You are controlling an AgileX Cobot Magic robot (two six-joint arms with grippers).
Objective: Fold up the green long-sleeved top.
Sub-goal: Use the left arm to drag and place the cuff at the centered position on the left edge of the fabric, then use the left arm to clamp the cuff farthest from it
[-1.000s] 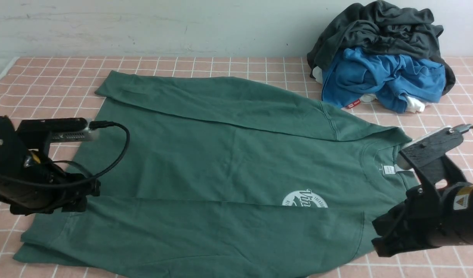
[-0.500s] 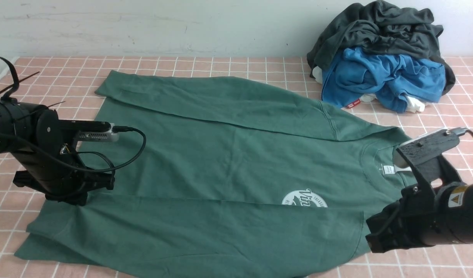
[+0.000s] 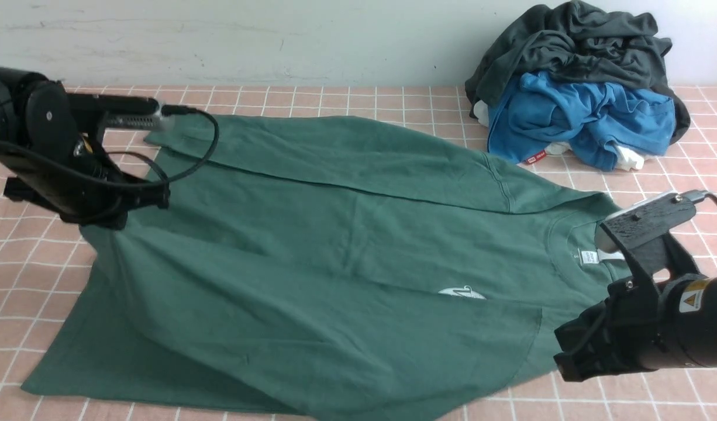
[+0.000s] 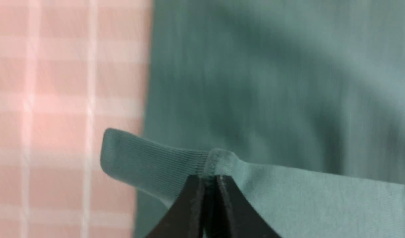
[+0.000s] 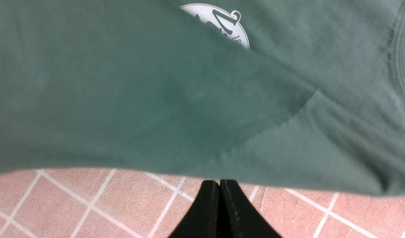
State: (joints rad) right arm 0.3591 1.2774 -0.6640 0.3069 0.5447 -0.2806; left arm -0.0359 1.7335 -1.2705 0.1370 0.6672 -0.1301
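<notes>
Since the fold apparently needs one side carried over the body, the left gripper (image 4: 209, 185) is clamped shut on a ribbed edge (image 4: 149, 162) at the left end of the green long-sleeved top (image 3: 335, 234). It holds that corner raised, so the cloth slopes up from the tiled table (image 3: 335, 96). The top itself lies spread across the table's middle, collar to the right, with its far sleeve laid in along the body. Toward the top's right end, a draped layer hides most of the white round chest logo (image 5: 205, 15); only a script "V" reads clearly. Inside the collar, the white neck label (image 3: 589, 256) bears marks too small to read. At the top's near-right edge, the right gripper (image 5: 219, 188) is closed over bare tile; it holds no cloth. Beyond the top's far-right shoulder, a dark grey garment (image 3: 569, 41) lies heaped on a blue garment (image 3: 569, 117), whose red tag (image 3: 534, 158) is illegible.
</notes>
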